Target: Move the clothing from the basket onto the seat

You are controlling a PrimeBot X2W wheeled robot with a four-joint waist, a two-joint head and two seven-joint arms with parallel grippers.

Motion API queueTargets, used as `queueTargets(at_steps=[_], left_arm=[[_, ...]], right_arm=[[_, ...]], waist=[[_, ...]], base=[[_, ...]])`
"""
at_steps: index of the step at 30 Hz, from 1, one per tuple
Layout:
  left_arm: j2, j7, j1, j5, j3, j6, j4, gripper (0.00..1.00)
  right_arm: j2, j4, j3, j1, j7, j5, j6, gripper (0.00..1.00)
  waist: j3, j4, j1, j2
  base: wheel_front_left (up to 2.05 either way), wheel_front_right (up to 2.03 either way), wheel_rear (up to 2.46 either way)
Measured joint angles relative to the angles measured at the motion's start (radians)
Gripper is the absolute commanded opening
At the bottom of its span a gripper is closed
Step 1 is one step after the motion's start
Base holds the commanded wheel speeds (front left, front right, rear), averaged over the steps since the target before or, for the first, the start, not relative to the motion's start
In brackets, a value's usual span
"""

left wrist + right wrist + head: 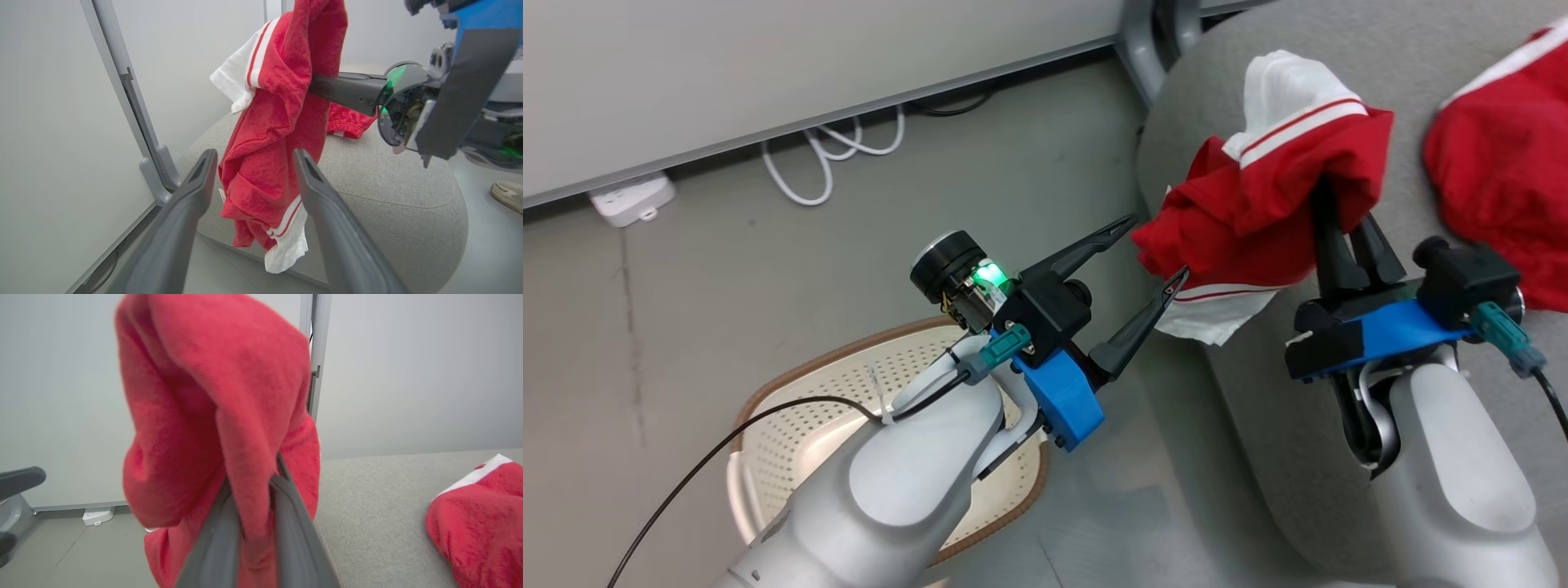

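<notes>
Pinching a red garment (1258, 212) by the seat (1413, 73), the right gripper (1342, 224) buries its fingertips. Left gripper (1157, 247) gapes empty.

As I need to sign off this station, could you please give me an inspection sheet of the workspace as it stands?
Surface: grey seat.
Job's things: held garment hangs at the seat's edge; lying garment rests on the seat; basket on the floor, no clothing in its visible part.
Clutter: nothing seen.
Claws: left claw open beside the held garment; right claw shut on it.
Cables: white cord and power block by the wall; black cable along the left arm.
Surroundings: pale wall panels; a shoe on the floor.
</notes>
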Motion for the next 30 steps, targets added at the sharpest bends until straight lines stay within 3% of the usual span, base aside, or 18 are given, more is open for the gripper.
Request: queueTargets(at_steps=[16, 30], left_arm=[[0.004, 0.016, -0.004, -0.016, -0.077, -0.002, 0.006, 1.0], [0.006, 0.019, -0.016, -0.03, -0.102, -0.002, 0.006, 1.0]], right_arm=[[0.026, -0.088, -0.184, 0.152, 0.0, 0.0, 0.0, 0.0], [0.038, -0.111, -0.216, 0.191, 0.0, -0.006, 0.0, 0.0]], waist=[[0.043, -0.176, 0.0, 0.0], [0.068, -0.203, 0.0, 0.0001]], base=[[0.0, 0.0, 0.0], [0.0, 0.0, 0.0]])
